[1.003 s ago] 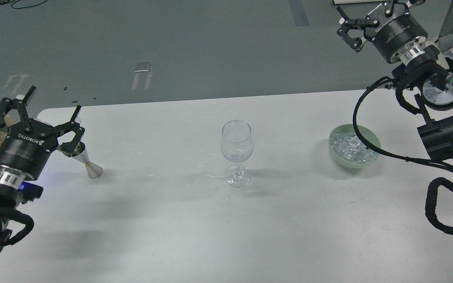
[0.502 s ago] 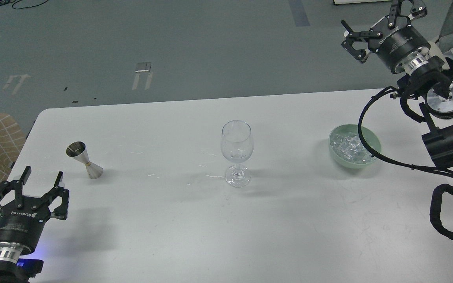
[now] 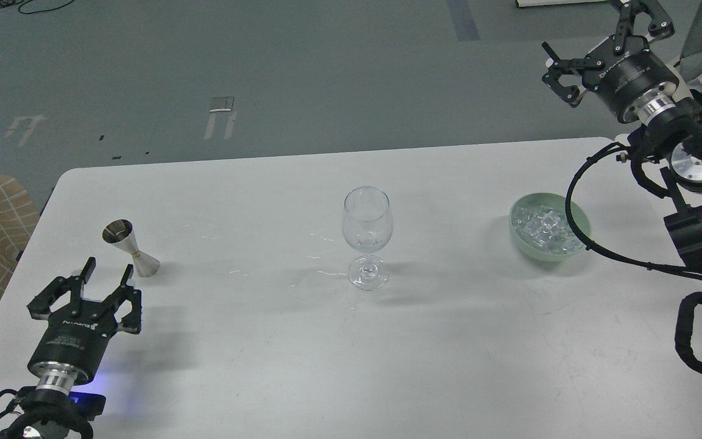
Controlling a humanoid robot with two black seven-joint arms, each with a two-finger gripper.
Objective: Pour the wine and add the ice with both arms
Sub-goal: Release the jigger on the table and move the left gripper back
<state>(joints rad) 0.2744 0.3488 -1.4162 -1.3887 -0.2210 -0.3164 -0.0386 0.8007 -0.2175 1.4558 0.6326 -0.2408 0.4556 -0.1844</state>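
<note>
Left end effector hovers with fingers spread and empty, just beside the steel jigger on the white surface. That jigger looks light, rigid and slick, so I'd pinch its narrow waist. Right end effector, also splayed and empty, hangs high, well apart from the ice in the green bowl; the cubes look slippery. The wine glass stands centre, thin and fragile.
</note>
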